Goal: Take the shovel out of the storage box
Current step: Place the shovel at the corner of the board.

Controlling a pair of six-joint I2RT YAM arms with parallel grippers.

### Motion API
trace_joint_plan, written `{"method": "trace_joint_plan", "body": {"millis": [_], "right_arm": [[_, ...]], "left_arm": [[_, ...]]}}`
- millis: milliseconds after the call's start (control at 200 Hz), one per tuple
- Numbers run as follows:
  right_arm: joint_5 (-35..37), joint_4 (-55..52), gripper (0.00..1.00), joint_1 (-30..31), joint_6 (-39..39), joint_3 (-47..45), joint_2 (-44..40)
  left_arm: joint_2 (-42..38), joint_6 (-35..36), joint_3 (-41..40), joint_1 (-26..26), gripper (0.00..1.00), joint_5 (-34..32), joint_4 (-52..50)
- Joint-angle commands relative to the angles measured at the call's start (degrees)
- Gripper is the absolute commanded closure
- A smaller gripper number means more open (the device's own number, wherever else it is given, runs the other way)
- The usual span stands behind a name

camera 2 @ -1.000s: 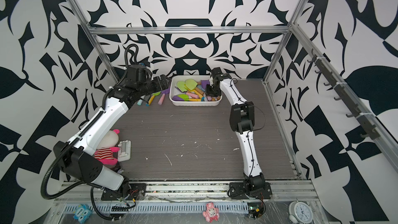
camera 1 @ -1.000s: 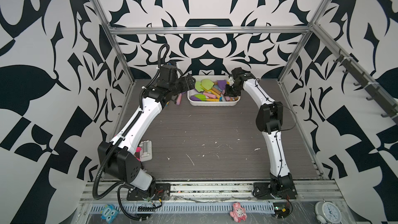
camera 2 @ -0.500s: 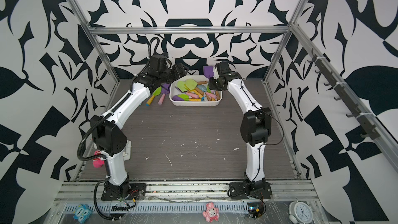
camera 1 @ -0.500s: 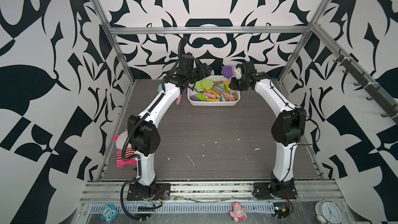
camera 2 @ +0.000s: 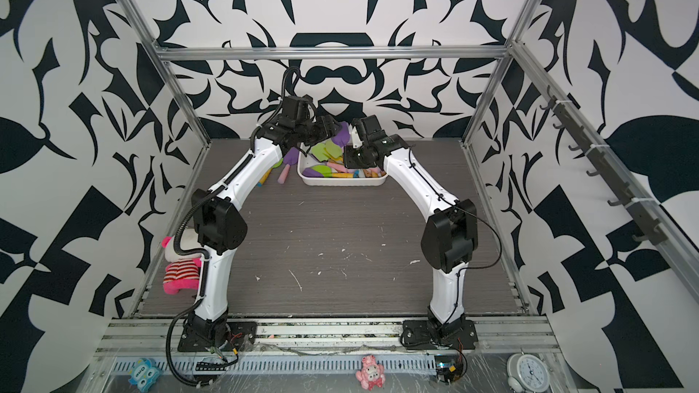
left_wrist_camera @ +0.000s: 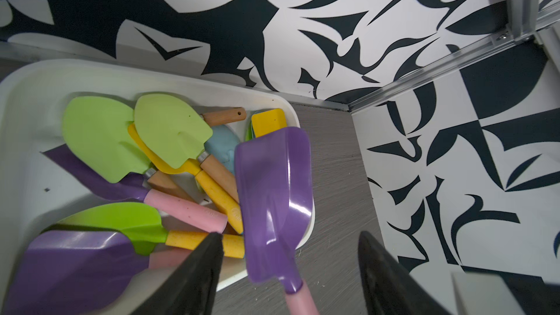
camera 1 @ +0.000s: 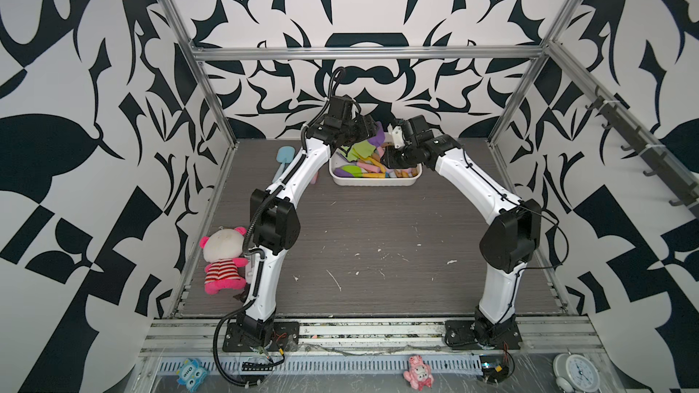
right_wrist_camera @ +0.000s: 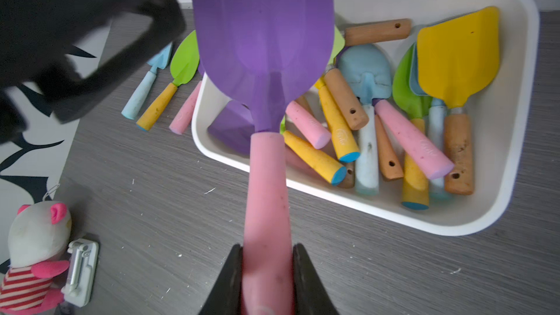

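Observation:
The white storage box [camera 1: 374,183] stands at the back of the table and holds several coloured shovels. My right gripper [right_wrist_camera: 268,248] is shut on the pink handle of a purple-bladed shovel [right_wrist_camera: 263,40], which hangs in the air above the middle of the box. The blade [camera 1: 376,139] shows between the two wrists in both top views. My left gripper [left_wrist_camera: 290,234] is open. Its fingers [left_wrist_camera: 209,256] stand on either side of the blade's neck [left_wrist_camera: 272,183] with a gap on each side.
Three shovels [right_wrist_camera: 142,95] lie on the table just left of the box. A plush toy [camera 1: 223,258] and a small white device [right_wrist_camera: 80,271] sit at the table's left edge by the left arm. The patterned back wall stands close behind the box.
My right gripper has lifted the purple shovel up out of the box. My left arm has swung right from the table beside the box to the blade, and its jaws have narrowed a little.

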Motion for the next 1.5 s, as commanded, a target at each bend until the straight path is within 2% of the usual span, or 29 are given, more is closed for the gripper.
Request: {"method": "trace_joint_plan", "body": {"millis": [0, 155, 375, 500, 625, 730, 995, 1030, 1125, 1195, 1360, 1494], "right_arm": [[1.3, 2.0, 1.00, 0.9, 0.9, -0.6, -3.3], [1.6, 2.0, 1.00, 2.1, 1.0, -1.2, -3.6], [1.9, 1.8, 1.00, 2.7, 1.0, -1.3, -3.8], [2.2, 1.8, 1.00, 2.8, 0.9, -1.3, -3.9], [2.3, 1.8, 1.00, 3.0, 0.8, -1.6, -4.2], [2.3, 1.8, 1.00, 3.1, 0.6, -1.8, -4.5], [0.9, 3.4, 1.00, 2.9, 0.5, -2.4, -5.8], [0.7, 3.8, 0.94, 2.8, 0.4, -2.5, -6.1], [-0.6, 4.5, 0.64, 1.7, 0.2, -2.4, -6.7], [-2.0, 4.9, 0.52, 0.3, 0.1, -2.1, -6.9], [-5.6, 5.4, 0.34, -3.6, -1.4, -0.3, -7.0], [-11.3, 6.7, 0.33, -6.4, -1.8, 1.5, -5.4]], "left_arm": [[0.7, 2.1, -0.2, 0.0, 0.36, -1.4, -3.0], [0.3, 2.7, -2.2, 0.1, 0.54, -2.9, -2.8], [-0.1, 4.4, -3.7, 0.2, 0.67, -4.2, -3.9], [-0.6, 5.2, -5.2, 0.2, 0.82, -5.2, -3.7], [-1.1, 6.1, -6.1, 0.2, 0.89, -5.5, -3.3], [-1.7, 6.8, -6.8, 0.2, 1.00, -5.1, -2.9], [-5.2, 8.8, -12.3, 0.3, 1.00, -2.8, 3.1], [-5.6, 9.4, -12.6, 0.3, 1.00, -2.5, 3.4], [-6.5, 11.1, -13.0, 0.3, 1.00, -2.1, 3.6], [-7.3, 12.2, -13.8, 0.3, 1.00, -1.3, 4.3], [-9.0, 13.8, -15.7, 0.3, 1.00, 1.5, 6.3], [-9.4, 13.5, -16.3, 0.2, 1.00, 4.4, 7.4]]}}
